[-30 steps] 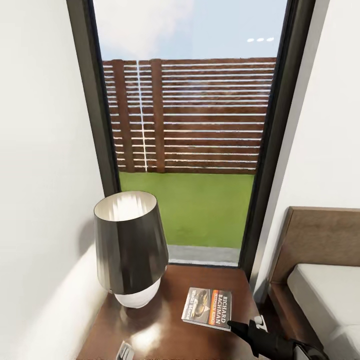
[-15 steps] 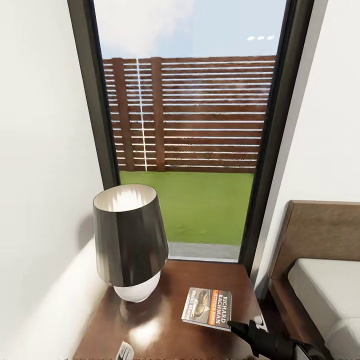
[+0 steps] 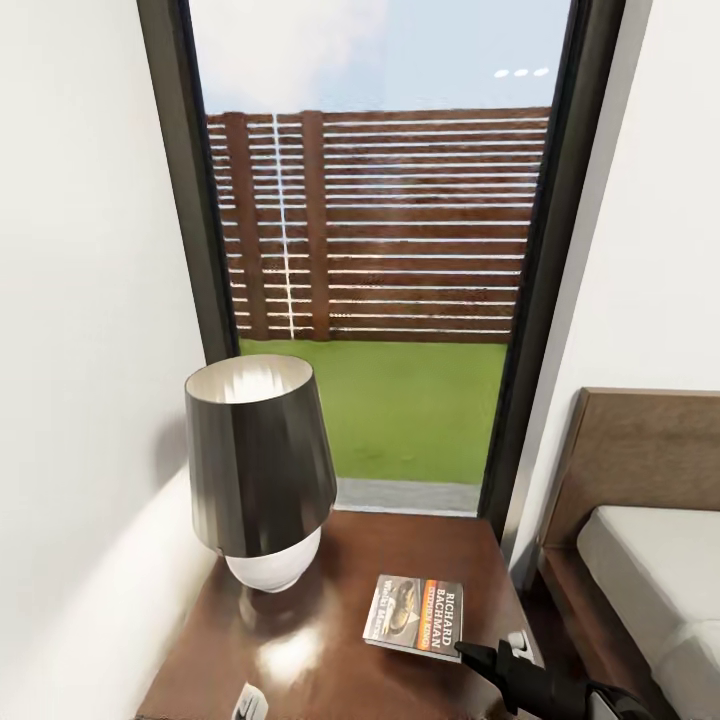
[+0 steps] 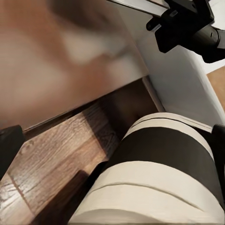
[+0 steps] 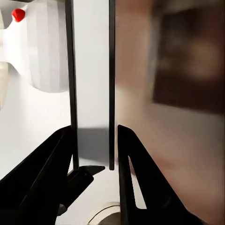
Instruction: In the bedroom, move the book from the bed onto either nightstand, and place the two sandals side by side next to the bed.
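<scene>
The book (image 3: pixel 415 614), dark with an orange band and white lettering, lies flat just over the reddish-brown nightstand (image 3: pixel 330 650), right of the lamp. My right gripper (image 3: pixel 478 652) comes in from the lower right and holds the book's near corner. In the right wrist view its two black fingers (image 5: pixel 56 159) stand close on either side of the book's thin edge (image 5: pixel 91 93). My left gripper (image 4: pixel 112 140) is open, with one dark finger (image 4: pixel 8 145) at each side of the left wrist view. The bed (image 3: pixel 650 580) with its brown headboard is at the right. The sandals are out of view.
A lamp (image 3: pixel 258 460) with a dark shade and white base fills the nightstand's left half. A tall dark-framed window (image 3: pixel 380 250) stands behind, and white walls close in on both sides. The left wrist view looks down on wood-plank floor (image 4: pixel 56 159) and my own white-and-black body (image 4: pixel 159 178).
The camera has moved: lamp, nightstand and headboard sit higher in the picture. The book and right gripper keep the same place in it, still together.
</scene>
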